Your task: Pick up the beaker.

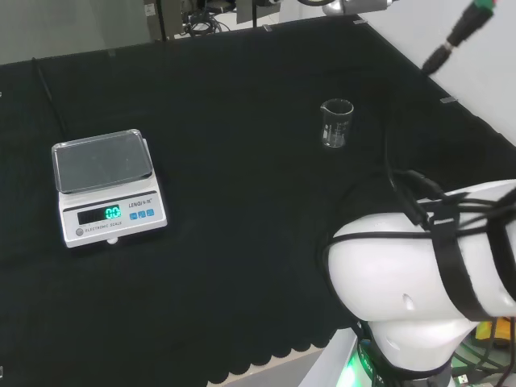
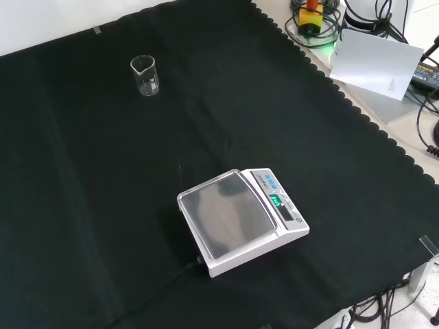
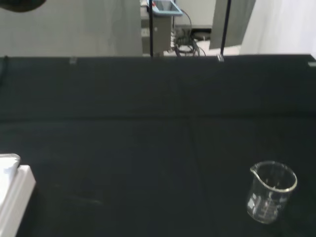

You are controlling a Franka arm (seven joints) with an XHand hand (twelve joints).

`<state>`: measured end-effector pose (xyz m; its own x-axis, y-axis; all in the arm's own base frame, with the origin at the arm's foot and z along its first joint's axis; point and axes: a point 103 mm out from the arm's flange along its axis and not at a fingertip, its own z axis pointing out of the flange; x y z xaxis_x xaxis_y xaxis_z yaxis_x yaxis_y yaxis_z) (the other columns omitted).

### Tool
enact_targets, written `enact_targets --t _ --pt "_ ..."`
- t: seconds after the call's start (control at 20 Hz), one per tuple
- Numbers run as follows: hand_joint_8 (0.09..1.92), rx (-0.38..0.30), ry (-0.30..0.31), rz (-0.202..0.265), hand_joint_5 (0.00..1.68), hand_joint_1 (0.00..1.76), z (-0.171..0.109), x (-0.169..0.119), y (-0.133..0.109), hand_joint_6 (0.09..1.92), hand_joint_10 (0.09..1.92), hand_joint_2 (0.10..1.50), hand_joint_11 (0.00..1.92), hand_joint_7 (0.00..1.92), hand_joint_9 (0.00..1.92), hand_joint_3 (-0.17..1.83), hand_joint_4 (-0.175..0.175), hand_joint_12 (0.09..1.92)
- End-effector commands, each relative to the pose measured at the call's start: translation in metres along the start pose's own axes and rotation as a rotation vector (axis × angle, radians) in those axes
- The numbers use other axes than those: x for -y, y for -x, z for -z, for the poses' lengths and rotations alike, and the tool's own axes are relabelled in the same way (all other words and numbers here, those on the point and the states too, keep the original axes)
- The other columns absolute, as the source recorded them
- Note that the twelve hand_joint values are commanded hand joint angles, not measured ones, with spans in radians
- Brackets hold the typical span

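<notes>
- The beaker [image 1: 336,122] is a small clear glass vessel with a pour spout, standing upright on the black cloth of the desk [image 1: 242,201]. It looks empty, though clear glass makes that hard to be sure of.
- In the head view it stands right of centre and toward the far side of the cloth. In the front view the beaker [image 2: 145,75] is at the far left, close to the cloth's far edge.
- In the wrist view the beaker [image 3: 270,192] stands free on the cloth, with bare cloth all round it and nothing touching it.
- The digital scale [image 1: 106,187] sits well apart from the beaker: at the left in the head view, and near the middle of the cloth in the front view [image 2: 241,219]. Its pan is bare and its display is lit green. A white corner of the scale [image 3: 12,190] shows in the wrist view.
- Judging from how things lie, the task has hardly begun: the beaker rests on the desk untouched, so the approach, the closing of fingers round the glass and the lift all remain to be done.
- The hand: I cannot tell how its fingers are set, whether spread or curled. Nothing is in contact with the beaker, so the hand appears to hold nothing of the task.
- The arm's big white link [image 1: 419,274] stands at the near right of the head view, with black cables strapped along it.
</notes>
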<state>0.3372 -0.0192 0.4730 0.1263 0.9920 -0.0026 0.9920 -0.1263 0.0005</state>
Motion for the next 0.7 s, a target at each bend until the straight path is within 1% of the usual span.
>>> enact_targets --t 0.05,0.25,0.45,0.7 --pt "0.74 -0.015 -0.143 -0.090 0.21 0.64 -0.084 -0.082 0.051 0.09 0.82 0.67 0.00 0.10 0.23 0.33 -0.015 1.43" --pt "0.73 -0.041 -0.164 -0.123 0.18 0.65 -0.114 -0.103 0.076 0.09 0.83 0.67 0.00 0.06 0.19 0.33 -0.012 1.40" --pt "0.72 -0.073 -0.178 -0.159 0.15 0.66 -0.145 -0.117 0.099 0.09 0.84 0.66 0.00 0.02 0.14 0.32 -0.007 1.36" --pt "0.67 -0.090 -0.199 -0.190 0.12 0.66 -0.185 -0.132 0.119 0.09 0.86 0.66 0.00 0.00 0.08 0.31 -0.001 1.29"
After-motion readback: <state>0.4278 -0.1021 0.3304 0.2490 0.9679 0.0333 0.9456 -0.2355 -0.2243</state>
